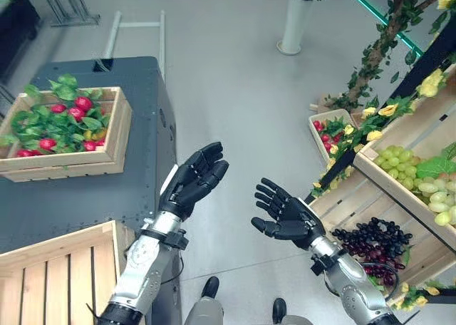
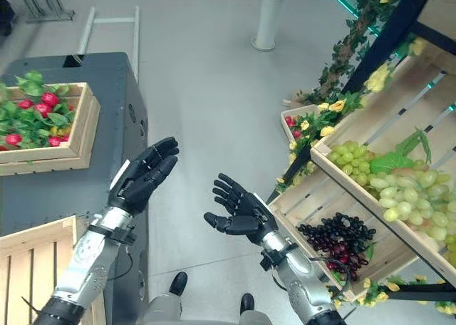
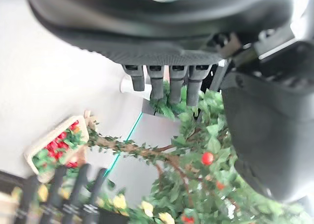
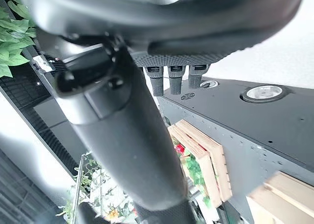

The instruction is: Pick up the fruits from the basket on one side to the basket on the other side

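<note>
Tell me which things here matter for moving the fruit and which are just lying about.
For the job: dark grapes, green grapes, empty wooden crate, left hand, right hand, both open.
Lying about: crate of red fruit and leaves, white vase.

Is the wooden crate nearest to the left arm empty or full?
Empty, as far as visible: the wooden crate shows bare slats inside, no fruit. Its near part runs out of view.

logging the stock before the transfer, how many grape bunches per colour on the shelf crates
green grape bunches: 1 heap, separate bunches cannot be told apart
dark purple grape bunches: 1 heap
total: 2 heaps, each in its own wooden crate
</note>
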### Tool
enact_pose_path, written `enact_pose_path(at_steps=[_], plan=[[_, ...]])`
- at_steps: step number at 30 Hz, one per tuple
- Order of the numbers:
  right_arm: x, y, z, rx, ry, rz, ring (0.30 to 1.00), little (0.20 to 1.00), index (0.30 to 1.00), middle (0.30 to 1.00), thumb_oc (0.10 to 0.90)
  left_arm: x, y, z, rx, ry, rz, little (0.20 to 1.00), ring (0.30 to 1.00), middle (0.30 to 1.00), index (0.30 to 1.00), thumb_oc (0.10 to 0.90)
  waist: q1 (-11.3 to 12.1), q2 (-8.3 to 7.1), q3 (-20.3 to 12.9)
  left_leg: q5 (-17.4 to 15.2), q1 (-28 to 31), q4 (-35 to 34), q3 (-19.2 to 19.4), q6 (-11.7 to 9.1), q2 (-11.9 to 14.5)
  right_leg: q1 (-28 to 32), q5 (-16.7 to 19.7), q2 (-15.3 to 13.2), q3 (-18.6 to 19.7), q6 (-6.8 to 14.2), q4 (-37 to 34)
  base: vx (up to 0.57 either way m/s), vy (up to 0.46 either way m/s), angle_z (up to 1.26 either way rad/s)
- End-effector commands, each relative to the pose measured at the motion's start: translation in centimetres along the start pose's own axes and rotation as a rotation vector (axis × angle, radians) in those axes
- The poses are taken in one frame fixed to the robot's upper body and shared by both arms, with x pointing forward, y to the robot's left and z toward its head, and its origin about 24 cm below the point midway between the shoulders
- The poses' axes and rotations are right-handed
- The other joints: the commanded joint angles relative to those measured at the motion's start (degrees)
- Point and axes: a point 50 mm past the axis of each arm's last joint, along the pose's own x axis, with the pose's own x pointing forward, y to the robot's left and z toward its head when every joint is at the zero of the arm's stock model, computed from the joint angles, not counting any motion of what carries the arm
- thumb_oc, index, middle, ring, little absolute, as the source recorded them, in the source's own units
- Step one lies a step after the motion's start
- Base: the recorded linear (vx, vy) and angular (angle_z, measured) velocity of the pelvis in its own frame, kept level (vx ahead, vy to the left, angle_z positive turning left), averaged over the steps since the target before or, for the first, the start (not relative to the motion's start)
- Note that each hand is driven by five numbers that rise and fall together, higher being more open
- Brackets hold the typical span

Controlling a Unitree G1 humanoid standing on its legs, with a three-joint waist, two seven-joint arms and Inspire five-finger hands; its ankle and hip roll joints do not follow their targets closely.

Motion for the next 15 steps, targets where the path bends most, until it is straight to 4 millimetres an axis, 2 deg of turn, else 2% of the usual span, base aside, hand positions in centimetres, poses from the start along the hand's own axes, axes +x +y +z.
enact_pose_path(at_steps=[1,2,4,5,6,7,9,12,14,15], plan=[[1.9,2.0,4.1,-0.019,-0.224,0.115,0.900,0.900,0.900,0.900,0.800,2.0,-0.9,4.2,0.025,-0.220,-0.094,0.900,0.900,0.900,0.900,0.800,1.31,-3.75,-3.07,-0.05,0.95,-0.38,5.96,0.40,-2.09,-3.46,6.59,-1.25,1.56,-2.66,-2.29,-0.21,-0.397,0.20],[2.0,1.9,4.2,-0.023,-0.227,0.109,0.900,0.900,0.900,0.900,0.800,2.3,-1.2,4.0,0.001,-0.221,-0.108,0.900,0.900,0.900,0.900,0.800,1.42,-3.50,-2.91,1.70,-1.44,-0.85,7.00,-0.48,-1.49,-3.46,5.75,-0.55,-0.81,-3.40,-2.29,-0.15,-0.231,0.16],[2.1,1.8,4.3,-0.036,-0.227,0.111,0.900,0.900,0.900,0.900,0.800,2.6,-1.4,3.9,-0.003,-0.223,-0.117,0.900,0.900,0.900,0.900,0.800,1.33,-3.55,-2.94,1.14,-2.67,0.65,8.12,-0.67,-2.12,-3.69,5.29,-0.73,-2.66,-3.63,-2.29,-0.19,-0.208,0.34],[2.1,1.5,4.5,-0.035,-0.221,0.103,0.900,0.900,0.900,0.900,0.800,2.6,-1.5,3.7,-0.017,-0.228,-0.114,0.900,0.900,0.900,0.900,0.800,1.13,-3.86,-3.33,-1.12,-3.57,5.23,9.02,-0.59,-4.03,-3.95,5.02,-1.03,-3.60,-4.01,-2.29,-0.17,-0.127,0.54],[2.1,1.5,4.5,-0.035,-0.220,0.101,0.900,0.900,0.900,0.900,0.800,2.6,-1.5,3.7,-0.019,-0.229,-0.112,0.900,0.900,0.900,0.900,0.800,1.10,-3.87,-3.36,-1.54,-3.75,5.94,9.09,-0.55,-4.20,-3.95,5.00,-1.04,-3.65,-4.03,-2.29,-0.17,-0.068,0.57],[2.1,1.1,4.5,-0.036,-0.207,0.084,0.900,0.900,0.900,0.900,0.800,2.7,-1.7,3.7,-0.037,-0.234,-0.096,0.900,0.900,0.900,0.900,0.800,0.74,-4.69,-3.49,-4.96,-4.60,12.90,10.26,0.14,-6.78,-4.13,5.28,-1.65,-3.60,-4.33,-2.29,-0.11,-0.023,0.31],[1.9,1.0,4.2,-0.031,-0.188,0.088,0.900,0.900,0.900,0.900,0.800,2.7,-1.7,3.7,-0.037,-0.238,-0.076,0.900,0.900,0.900,0.900,0.800,-0.15,-5.39,-3.73,-7.63,-4.27,18.44,12.02,1.74,-8.60,-4.35,5.82,-1.57,-3.02,-4.74,-2.29,-0.10,-0.010,0.43],[1.5,1.1,3.6,-0.020,-0.180,0.086,0.900,0.900,0.900,0.900,0.800,2.7,-1.5,3.7,-0.040,-0.225,-0.043,0.900,0.900,0.900,0.900,0.800,-1.35,-5.45,-4.73,-8.48,-2.66,18.86,13.32,2.47,-8.77,-4.49,6.23,-0.82,-2.69,-4.92,-2.29,-0.06,0.042,0.35],[1.1,1.1,3.4,0.008,-0.192,0.094,0.900,0.900,0.900,0.900,0.800,2.6,-1.2,3.4,-0.051,-0.208,-0.035,0.900,0.900,0.900,0.900,0.800,-2.33,-5.16,-5.96,-7.57,-0.52,15.45,14.36,2.09,-7.56,-4.53,6.07,-0.26,-2.76,-5.02,-2.29,-0.05,0.101,0.74],[1.0,1.1,3.6,0.034,-0.223,0.086,0.900,0.900,0.900,0.900,0.800,2.4,-1.2,3.0,-0.054,-0.188,-0.048,0.900,0.900,0.900,0.900,0.800,-2.72,-4.81,-7.08,-7.53,2.08,10.05,15.40,1.88,-6.15,-4.33,5.82,-0.24,-3.42,-4.75,-2.29,-0.04,0.145,1.17]])
